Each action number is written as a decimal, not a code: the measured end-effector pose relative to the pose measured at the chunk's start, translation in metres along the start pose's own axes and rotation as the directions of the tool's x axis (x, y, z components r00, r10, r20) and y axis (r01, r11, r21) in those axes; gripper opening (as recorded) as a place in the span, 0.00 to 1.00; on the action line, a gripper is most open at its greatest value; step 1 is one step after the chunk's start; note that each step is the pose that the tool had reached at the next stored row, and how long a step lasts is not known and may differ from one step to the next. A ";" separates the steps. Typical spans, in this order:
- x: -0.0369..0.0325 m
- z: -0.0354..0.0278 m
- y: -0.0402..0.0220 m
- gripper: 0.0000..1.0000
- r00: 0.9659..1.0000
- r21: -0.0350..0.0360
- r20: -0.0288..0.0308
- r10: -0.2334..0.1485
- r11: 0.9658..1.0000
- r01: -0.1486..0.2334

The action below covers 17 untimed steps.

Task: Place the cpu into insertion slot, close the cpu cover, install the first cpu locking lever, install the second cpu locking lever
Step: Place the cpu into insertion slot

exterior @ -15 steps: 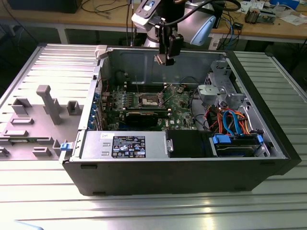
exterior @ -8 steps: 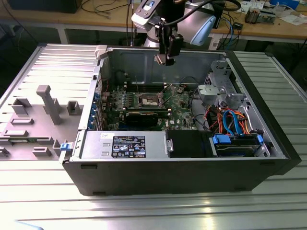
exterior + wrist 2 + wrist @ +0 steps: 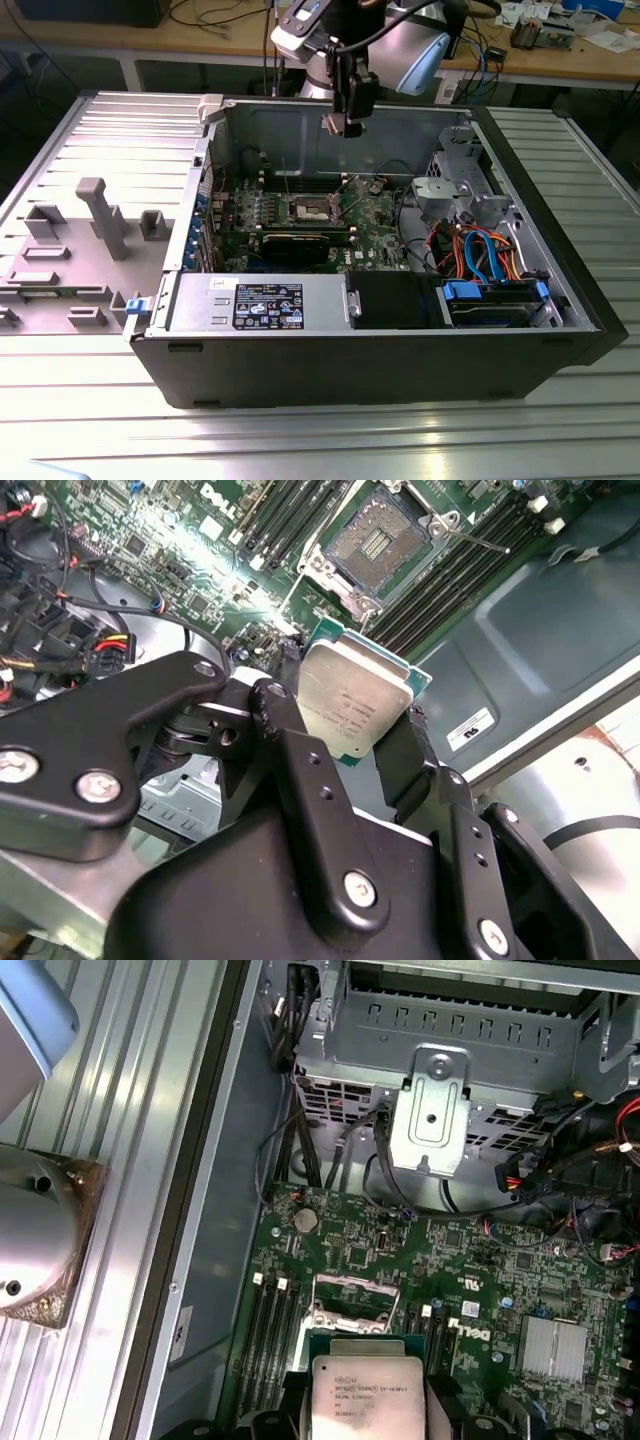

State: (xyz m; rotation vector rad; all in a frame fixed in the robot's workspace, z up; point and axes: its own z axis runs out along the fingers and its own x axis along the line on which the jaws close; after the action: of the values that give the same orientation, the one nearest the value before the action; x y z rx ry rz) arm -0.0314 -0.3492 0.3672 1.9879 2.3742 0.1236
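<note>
Nearest you lay the ribbed metal surface [image 3: 300, 440], and on its middle sat the computer case [image 3: 350, 370], tipped on its side with the open face up, most likely so the board faced the arm from above. Along the case's near wall it held the black labelled box [image 3: 265, 303] and a drive bay [image 3: 495, 300] with blue and orange cables running to it. The green motherboard [image 3: 380, 215] covered the floor towards the far wall. At the surface's edge on the exterior view's left stood a grey fixture tray [image 3: 60, 270].

On the board, the insertion slot [image 3: 378, 542] was uncovered and its dark pin field was open to view, ringed by its shiny rim. The cover stood open.

Your claw [image 3: 342, 712] was clamped on the cpu [image 3: 350, 690], one finger on each of two opposite edges. That grip probably kept the contact side untouched and the chip level. In the exterior view the cpu hung well above the board, near the case's far wall and not yet over the slot.
</note>
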 end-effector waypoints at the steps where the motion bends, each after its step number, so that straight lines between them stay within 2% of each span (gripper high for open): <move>1: 0.0000 0.0000 0.0000 0.55 1.000 0.000 0.001 0.009 1.000 -0.009; 5: 0.0000 0.0001 0.0000 0.55 0.999 -0.001 0.004 0.043 0.999 -0.043; 11: 0.0004 0.0006 -0.0014 0.55 0.999 -0.001 0.003 0.047 0.999 -0.047; 17: 0.0006 0.0078 -0.0027 0.55 0.994 0.001 0.008 0.106 0.994 -0.106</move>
State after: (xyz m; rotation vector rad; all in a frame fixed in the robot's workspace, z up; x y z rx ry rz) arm -0.0335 -0.3488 0.3592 2.1111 2.2643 0.1176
